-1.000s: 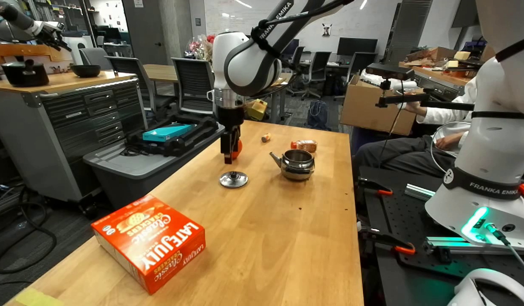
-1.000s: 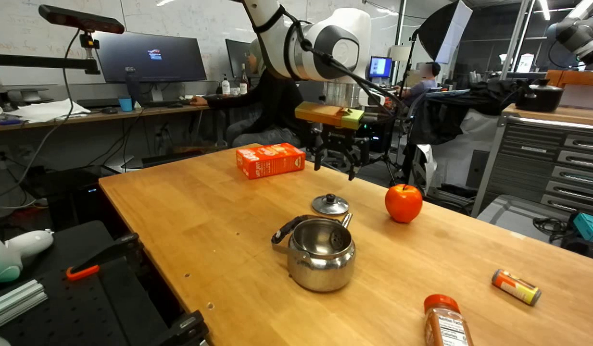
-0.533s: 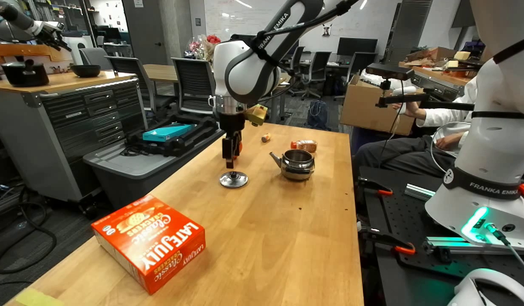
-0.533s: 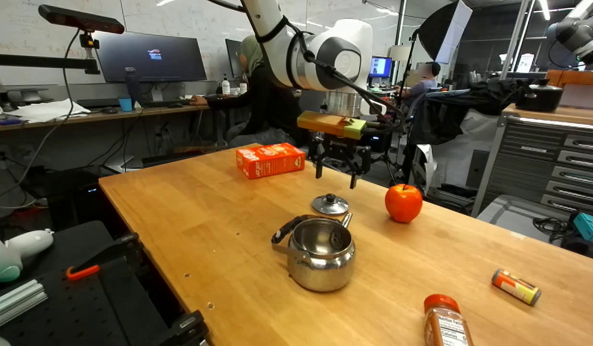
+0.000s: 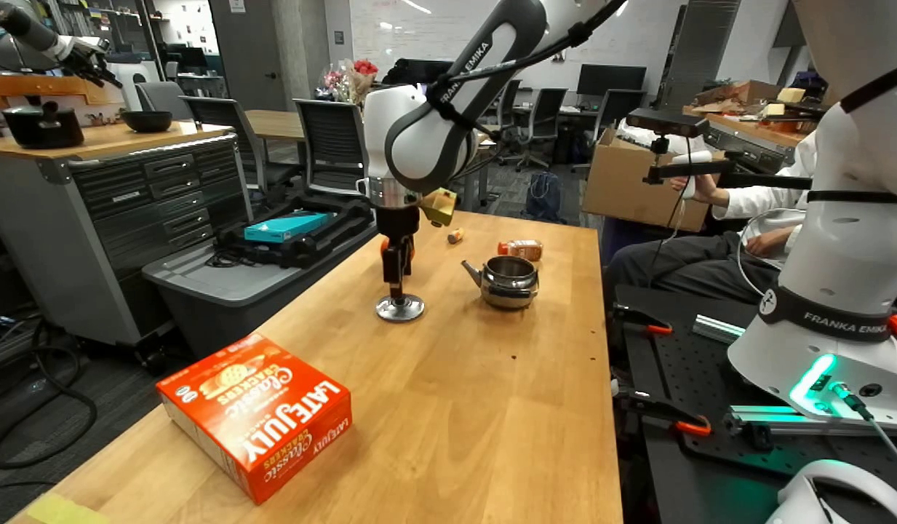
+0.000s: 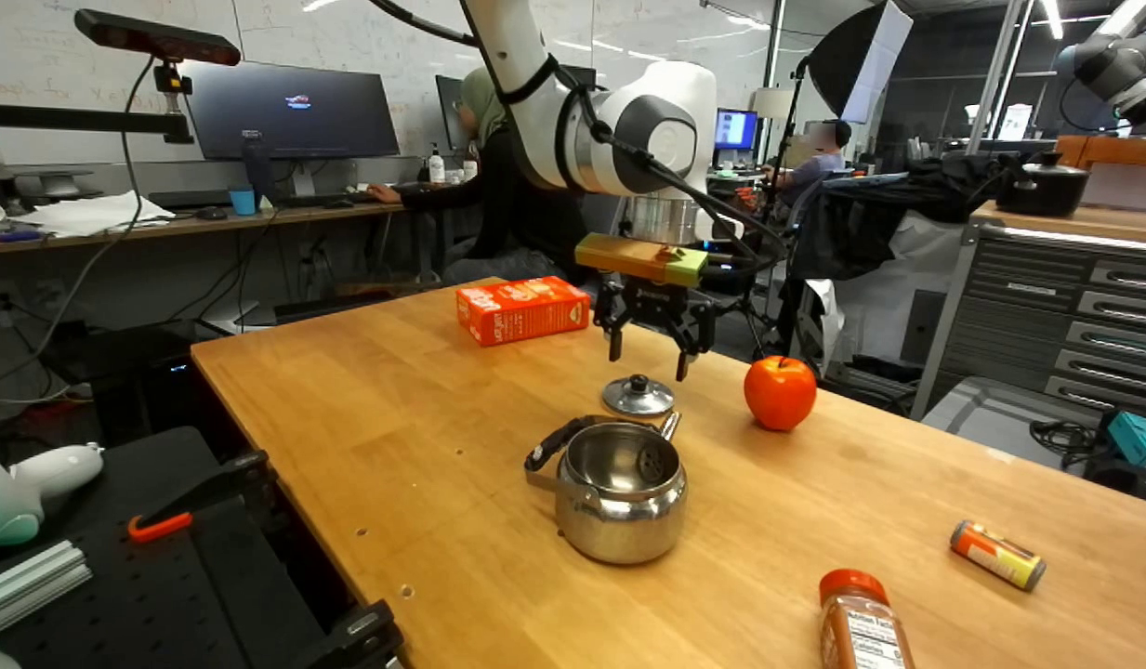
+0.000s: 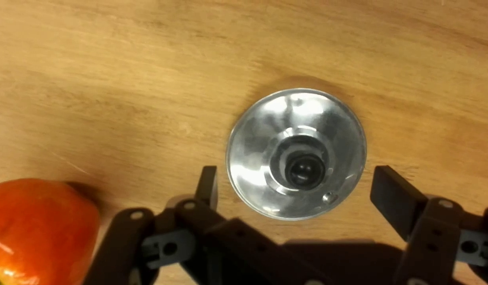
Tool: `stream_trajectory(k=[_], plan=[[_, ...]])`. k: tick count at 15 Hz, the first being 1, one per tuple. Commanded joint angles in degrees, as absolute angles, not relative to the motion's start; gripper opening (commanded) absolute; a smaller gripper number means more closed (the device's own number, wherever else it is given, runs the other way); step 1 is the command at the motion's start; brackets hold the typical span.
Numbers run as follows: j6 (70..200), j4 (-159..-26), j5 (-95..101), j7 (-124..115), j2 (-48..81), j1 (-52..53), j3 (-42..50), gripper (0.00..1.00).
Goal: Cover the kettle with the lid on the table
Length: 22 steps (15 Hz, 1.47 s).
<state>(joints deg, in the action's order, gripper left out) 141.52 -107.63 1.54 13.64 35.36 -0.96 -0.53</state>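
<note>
The silver metal kettle (image 5: 511,291) stands open-topped on the table in both exterior views (image 6: 621,525). Its handle is folded down to one side. The round silvery lid (image 5: 400,311) with a black knob lies flat on the table, knob up, near the kettle's spout side (image 6: 636,400). My gripper (image 6: 648,360) is open and empty, pointing down just above the lid. In the wrist view the gripper's fingers (image 7: 297,188) stand apart on either side of the lid (image 7: 251,150), with its knob between them. The kettle is out of the wrist view.
A red apple (image 6: 780,393) sits beside the lid and shows at the wrist view's lower left (image 7: 38,229). An orange cracker box (image 5: 259,415) lies on the table (image 5: 448,437). A spice bottle (image 6: 865,627) and a small battery-like cylinder (image 6: 998,556) lie beyond the kettle.
My gripper has moved down toward the lid, staying open. The kettle, lid and apple have not moved.
</note>
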Motion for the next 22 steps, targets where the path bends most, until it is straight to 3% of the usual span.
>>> stream_trajectory(k=[1, 4, 5, 7, 9, 15, 16, 22], plan=[[141.7, -105.1, 2.8, 14.1, 37.5, -1.6, -1.2, 1.00], [141.4, -105.0, 3.5, 13.9, 37.9, -1.3, -1.1, 0.86], [141.4, -105.0, 3.6, 13.9, 38.1, -1.2, -1.1, 0.86], [141.3, -104.9, 4.3, 13.7, 38.3, -1.1, -0.9, 0.61], [141.2, -104.9, 4.8, 13.6, 38.5, -1.1, -0.9, 0.52], [140.8, -104.5, 5.4, 13.7, 38.9, -1.1, -0.9, 0.04], [141.0, -104.6, 5.4, 13.7, 38.8, -1.0, -0.9, 0.10], [141.7, -105.9, 5.6, 14.0, 37.2, -1.2, -1.1, 0.09]])
